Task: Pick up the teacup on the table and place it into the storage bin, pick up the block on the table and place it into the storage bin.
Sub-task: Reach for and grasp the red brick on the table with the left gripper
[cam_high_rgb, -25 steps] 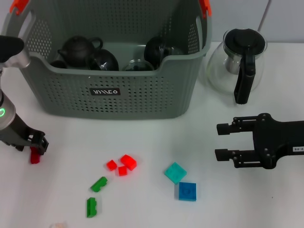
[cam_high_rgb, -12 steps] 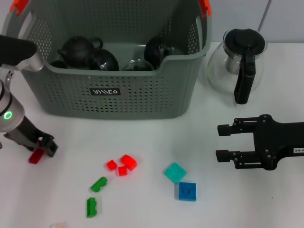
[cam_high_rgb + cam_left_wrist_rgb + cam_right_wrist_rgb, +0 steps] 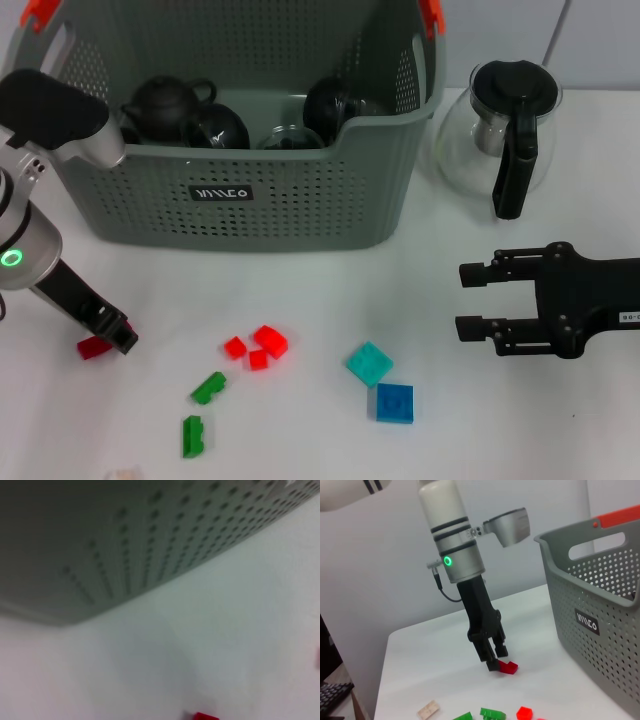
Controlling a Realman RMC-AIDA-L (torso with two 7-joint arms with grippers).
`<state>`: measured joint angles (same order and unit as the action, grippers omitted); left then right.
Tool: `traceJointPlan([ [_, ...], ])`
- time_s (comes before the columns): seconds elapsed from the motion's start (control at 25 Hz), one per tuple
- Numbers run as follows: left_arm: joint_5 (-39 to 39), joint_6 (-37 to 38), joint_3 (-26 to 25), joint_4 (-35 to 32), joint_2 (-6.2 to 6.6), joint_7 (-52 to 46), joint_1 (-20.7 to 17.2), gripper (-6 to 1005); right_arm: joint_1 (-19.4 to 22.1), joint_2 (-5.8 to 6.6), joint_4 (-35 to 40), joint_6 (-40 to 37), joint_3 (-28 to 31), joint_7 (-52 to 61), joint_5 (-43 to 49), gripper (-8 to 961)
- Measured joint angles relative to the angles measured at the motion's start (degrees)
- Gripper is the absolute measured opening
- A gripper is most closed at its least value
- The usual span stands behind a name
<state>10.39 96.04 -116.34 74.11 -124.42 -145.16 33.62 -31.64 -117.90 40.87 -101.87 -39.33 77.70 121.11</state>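
Note:
My left gripper (image 3: 112,338) is low over the table at the front left, part open, with a small red block (image 3: 92,347) beside its fingertips. The right wrist view shows the same gripper (image 3: 495,661) and the block (image 3: 509,667) just at the table surface. The grey perforated storage bin (image 3: 300,210) stands at the back, holding a dark teapot (image 3: 165,100) and dark cups (image 3: 222,128). No teacup shows on the table. My right gripper (image 3: 462,299) hovers open at the right, with nothing between its fingers.
A glass pot (image 3: 500,130) with a black handle stands right of the bin. Loose blocks lie in front: red ones (image 3: 258,348), two green (image 3: 208,387), a teal one (image 3: 369,364) and a blue one (image 3: 395,402).
My left arm has swung right and toward the front, and the red block has shifted with it. The right arm has stayed put.

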Motion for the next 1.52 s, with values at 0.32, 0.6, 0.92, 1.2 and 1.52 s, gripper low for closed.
traceJointPlan([
  [0.32,2.48,-2.54,6.14,2.46,-0.05,10.02,-2.69,423,-0.25,0.04,0.0,0.98,0.03,-0.15,0.0,683],
  [0.6,2.61,-5.08,6.71,1.46,0.05,12.91,-2.91,416,0.0,0.04,0.0,1.02,-0.04,-0.28,0.0,683],
  [0.92,2.01,-5.89,7.59,0.49,0.22,12.98,-2.95,408,-0.06,0.04,0.0,1.07,-0.05,-0.32,0.0,684],
  [1.2,-0.05,-6.81,7.62,-1.61,0.18,12.57,-2.68,401,-0.09,0.02,0.0,1.07,-0.05,-0.34,0.0,684],
  [1.52,-0.12,-7.36,7.59,-2.29,0.07,12.5,-2.36,392,-0.04,-0.08,0.0,1.06,-0.05,-0.35,0.0,683],
])
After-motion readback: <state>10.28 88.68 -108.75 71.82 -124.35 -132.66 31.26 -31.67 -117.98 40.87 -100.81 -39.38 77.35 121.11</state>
